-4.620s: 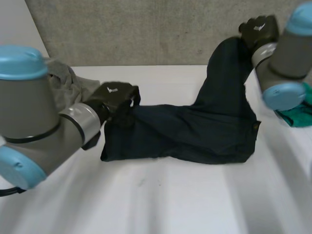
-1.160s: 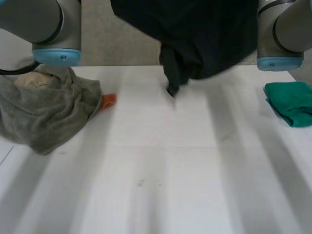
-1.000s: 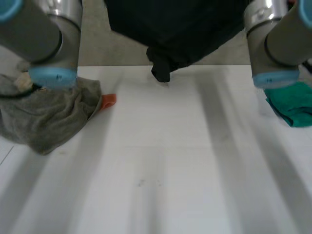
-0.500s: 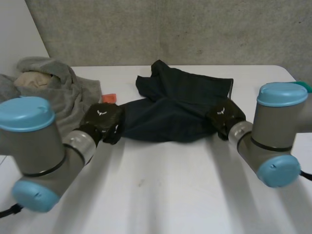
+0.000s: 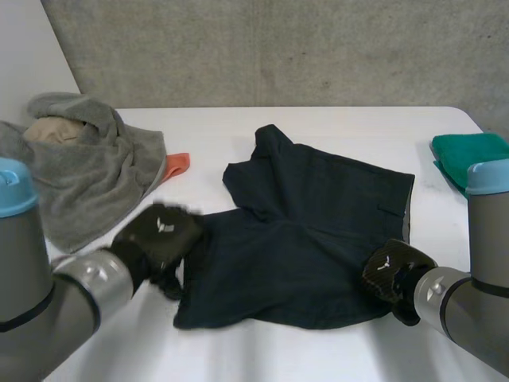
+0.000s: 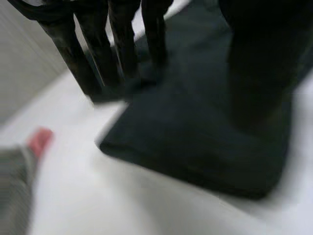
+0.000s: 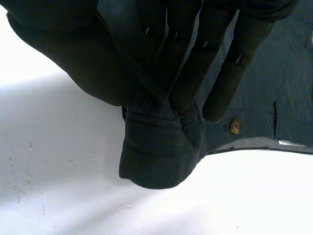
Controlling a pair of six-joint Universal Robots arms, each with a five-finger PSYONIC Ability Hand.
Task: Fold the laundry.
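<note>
while the dark garment (image 5: 302, 239) lies spread and creased across the middle of the head view, the left hand (image 5: 159, 239) sits at its lower left corner and the right hand (image 5: 394, 277) at its lower right corner, the 2 hands low over the white table (image 5: 262, 354). the garment's upper edge rises to a peak at upper centre, with a bare strip of table behind it. a grey towel (image 5: 87, 175) is heaped at the upper left, an orange cloth (image 5: 176, 165) showing at its right side, near the garment but apart from it. a green cloth (image 5: 465, 155) lies at the right edge, well apart. the whole lower frame in front of the garment is bare table.

from the left wrist, the garment lies under the hand and past it, ending in a thick folded edge on the table. whether this hand grips the cloth, i cannot tell. bare table separates that edge from the orange cloth and the towel.

from the right wrist, the fingers (image 7: 215, 63) and thumb (image 7: 73, 58) pinch a bunched corner of the garment, a fold hanging past the fingertips. a button (image 7: 235, 126) sits just beside them. bare table lies around the fold.
</note>
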